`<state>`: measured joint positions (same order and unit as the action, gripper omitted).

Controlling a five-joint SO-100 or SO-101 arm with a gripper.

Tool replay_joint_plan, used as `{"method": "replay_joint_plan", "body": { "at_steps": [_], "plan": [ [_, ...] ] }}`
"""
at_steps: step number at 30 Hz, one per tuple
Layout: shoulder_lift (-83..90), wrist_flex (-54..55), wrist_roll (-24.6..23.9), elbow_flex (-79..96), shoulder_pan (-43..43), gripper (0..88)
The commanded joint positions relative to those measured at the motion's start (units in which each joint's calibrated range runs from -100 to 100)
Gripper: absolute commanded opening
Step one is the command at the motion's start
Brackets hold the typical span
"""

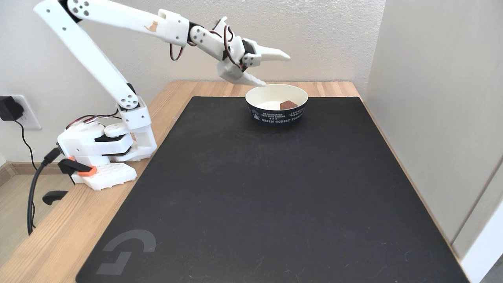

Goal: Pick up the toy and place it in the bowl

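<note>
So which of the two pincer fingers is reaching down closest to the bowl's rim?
The lower finger: its tip sits right by the bowl rim's back left edge, while the upper finger points out well above it.

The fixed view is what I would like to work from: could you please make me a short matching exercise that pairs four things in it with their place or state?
Things:
1. toy
2. bowl
3. gripper
4. black mat

Places or states:
A. open and empty, in the air above the bowl's far-left rim
B. lying on the wooden table, covering most of it
C. resting inside the bowl, towards its right side
D. standing upright near the far edge of the mat

Right pairs: 1-C, 2-D, 3-A, 4-B
</note>
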<state>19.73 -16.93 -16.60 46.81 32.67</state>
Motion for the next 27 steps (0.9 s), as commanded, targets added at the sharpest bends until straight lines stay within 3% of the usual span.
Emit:
{"method": "replay_joint_plan", "body": {
  "at_steps": [1,7,12,19,20,27],
  "plan": [
    [10.15,0.25,0.27,2.08,-6.86,21.3],
    [32.91,0.25,0.94,18.94,-25.10,2.9],
    [51.25,0.25,9.77,34.26,-33.88,2.2],
    [77.77,-8.14,12.74,52.83,-38.06,2.2],
    [80.27,-14.15,12.79,52.56,-37.39,2.2],
    [79.60,-27.02,13.99,52.74,-34.63,2.1]
  ]
}}
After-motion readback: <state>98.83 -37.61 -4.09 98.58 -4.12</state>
